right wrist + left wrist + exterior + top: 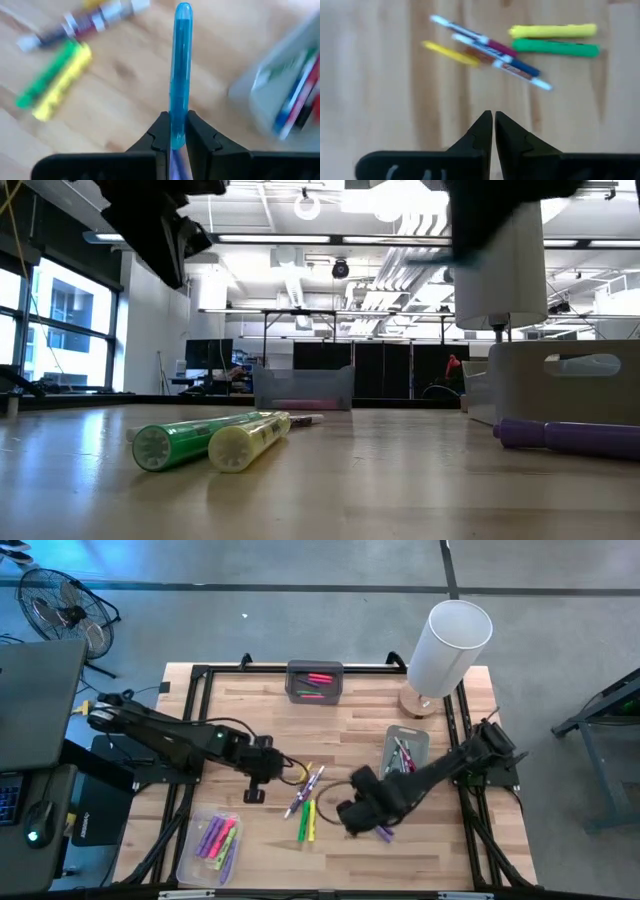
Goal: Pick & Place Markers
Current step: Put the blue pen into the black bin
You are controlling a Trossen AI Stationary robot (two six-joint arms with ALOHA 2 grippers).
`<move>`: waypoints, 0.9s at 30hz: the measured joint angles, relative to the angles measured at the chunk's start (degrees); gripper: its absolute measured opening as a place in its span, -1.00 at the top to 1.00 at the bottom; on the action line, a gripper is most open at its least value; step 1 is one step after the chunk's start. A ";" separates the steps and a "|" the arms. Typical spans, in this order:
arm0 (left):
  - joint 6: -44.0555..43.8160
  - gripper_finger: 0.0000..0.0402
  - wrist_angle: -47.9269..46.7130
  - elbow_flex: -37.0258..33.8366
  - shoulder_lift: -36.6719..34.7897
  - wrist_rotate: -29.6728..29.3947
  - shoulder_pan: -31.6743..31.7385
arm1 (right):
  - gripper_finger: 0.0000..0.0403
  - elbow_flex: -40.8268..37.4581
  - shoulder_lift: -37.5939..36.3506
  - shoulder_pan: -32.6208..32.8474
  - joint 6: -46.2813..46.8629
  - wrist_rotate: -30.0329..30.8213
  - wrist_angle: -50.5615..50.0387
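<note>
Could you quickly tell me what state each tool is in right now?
Left tool: shut, empty.
Right tool: shut on a blue marker.

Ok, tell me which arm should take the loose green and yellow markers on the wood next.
Left, probably: its gripper is shut and empty, facing the green marker and yellow marker. The right gripper holds a blue pen.
</note>
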 joint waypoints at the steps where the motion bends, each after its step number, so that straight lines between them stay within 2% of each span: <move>1: 0.02 0.92 -0.31 0.01 -0.75 -1.48 0.28 | 0.86 2.02 -0.01 -1.27 -3.05 1.84 -1.27; 4: 0.00 0.92 -2.08 0.04 -2.03 -2.84 2.75 | 0.86 6.28 -0.10 -6.46 -14.13 5.59 -2.14; 6: -0.01 0.92 -2.51 0.00 -2.39 -2.60 4.80 | 0.86 7.63 -0.15 -11.23 -22.79 5.38 -0.52; 9: -0.28 0.92 -3.55 0.00 -2.38 -2.58 7.42 | 0.86 7.54 -0.15 -19.56 -36.84 2.54 7.76; 13: -1.35 0.92 -4.40 0.00 -2.37 -2.27 10.03 | 0.86 5.49 -0.12 -30.52 -51.56 -4.56 22.71; 19: -2.97 0.92 -4.67 0.00 -2.37 -2.27 13.44 | 0.86 1.77 0.79 -44.16 -61.52 -14.49 39.13; 23: -4.54 0.92 -4.67 0.00 -2.37 -2.27 15.46 | 0.86 1.32 4.97 -49.56 -65.42 -19.10 40.18; 27: -6.14 0.92 -4.53 0.00 -2.37 -2.25 17.03 | 0.86 1.25 9.51 -51.89 -67.72 -18.56 39.96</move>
